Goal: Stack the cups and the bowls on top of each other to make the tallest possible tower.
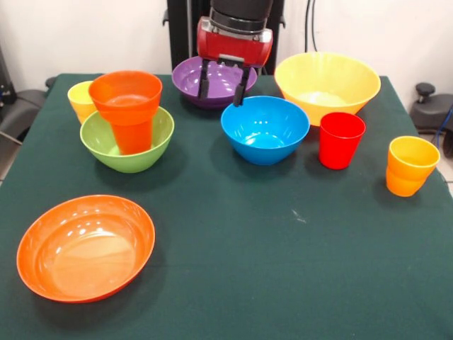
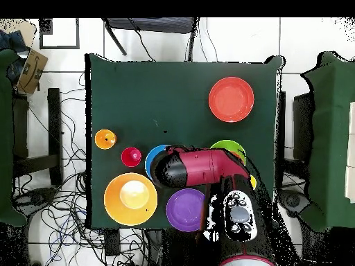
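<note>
My gripper (image 1: 222, 86) hangs open and empty over the gap between the purple bowl (image 1: 212, 83) and the blue bowl (image 1: 265, 129). The tower (image 1: 127, 120) stands at the left: a green bowl (image 1: 106, 145) holds an orange cup (image 1: 134, 133), with a small deep orange bowl (image 1: 126, 93) on top. A yellow cup (image 1: 79, 99) stands behind it. The big yellow bowl (image 1: 327, 83), red cup (image 1: 341, 139) and yellow-orange cup (image 1: 410, 165) are on the right. The wide shallow orange bowl (image 1: 85, 248) lies at the front left.
In the overhead view my arm (image 2: 201, 166) covers the gripper, much of the blue bowl (image 2: 151, 161) and part of the green bowl (image 2: 234, 146). The purple bowl (image 2: 186, 209) and big yellow bowl (image 2: 130, 199) lie near the table edge by the robot's base.
</note>
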Available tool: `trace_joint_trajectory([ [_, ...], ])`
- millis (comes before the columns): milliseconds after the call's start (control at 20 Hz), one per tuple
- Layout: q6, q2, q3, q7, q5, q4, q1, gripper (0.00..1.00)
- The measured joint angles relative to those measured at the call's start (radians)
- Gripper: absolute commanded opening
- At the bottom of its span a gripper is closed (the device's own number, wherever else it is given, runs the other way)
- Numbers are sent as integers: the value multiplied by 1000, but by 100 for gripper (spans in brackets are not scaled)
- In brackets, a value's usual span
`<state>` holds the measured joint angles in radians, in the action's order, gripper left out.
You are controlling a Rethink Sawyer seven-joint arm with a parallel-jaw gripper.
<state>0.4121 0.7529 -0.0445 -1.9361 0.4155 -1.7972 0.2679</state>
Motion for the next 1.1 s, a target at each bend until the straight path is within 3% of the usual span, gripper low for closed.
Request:
trace_joint_trajectory([
  [450,0,-34,42,0,-2,0,-41,100],
  [1100,0,-45,52,0,-13,0,-40,100],
])
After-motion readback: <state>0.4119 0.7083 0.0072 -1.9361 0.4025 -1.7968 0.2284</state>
